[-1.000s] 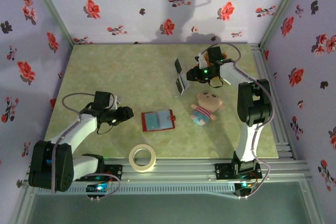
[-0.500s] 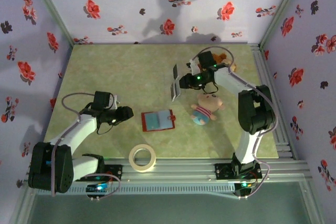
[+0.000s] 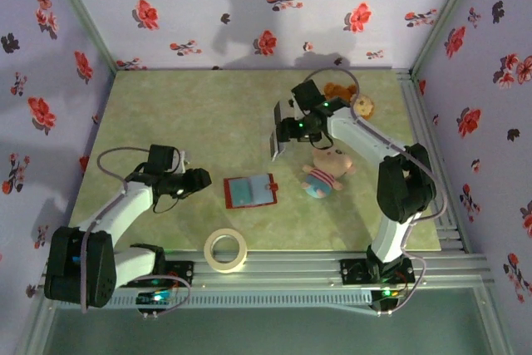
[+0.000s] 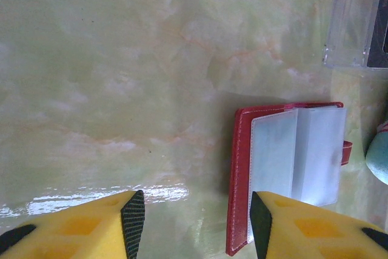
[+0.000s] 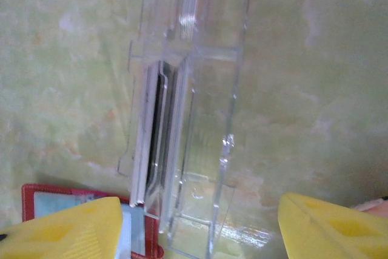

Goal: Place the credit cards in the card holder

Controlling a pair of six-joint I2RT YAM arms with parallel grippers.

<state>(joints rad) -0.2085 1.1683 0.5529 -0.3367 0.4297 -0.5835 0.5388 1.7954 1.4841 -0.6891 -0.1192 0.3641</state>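
Marbled tabletop (image 3: 183, 114); open card holder (image 3: 250, 190) lengthwise left-right

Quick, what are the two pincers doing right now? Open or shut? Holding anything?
Left pincer: open, holding nothing.
Right pincer: open wide, with the clear stand in the gap between its fingers, not gripped.

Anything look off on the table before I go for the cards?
Nothing stands out. The card holder lies open, pockets up; the credit cards stand in a slot of the clear stand, just ahead of the open right end effector. Nothing spilled or damaged.
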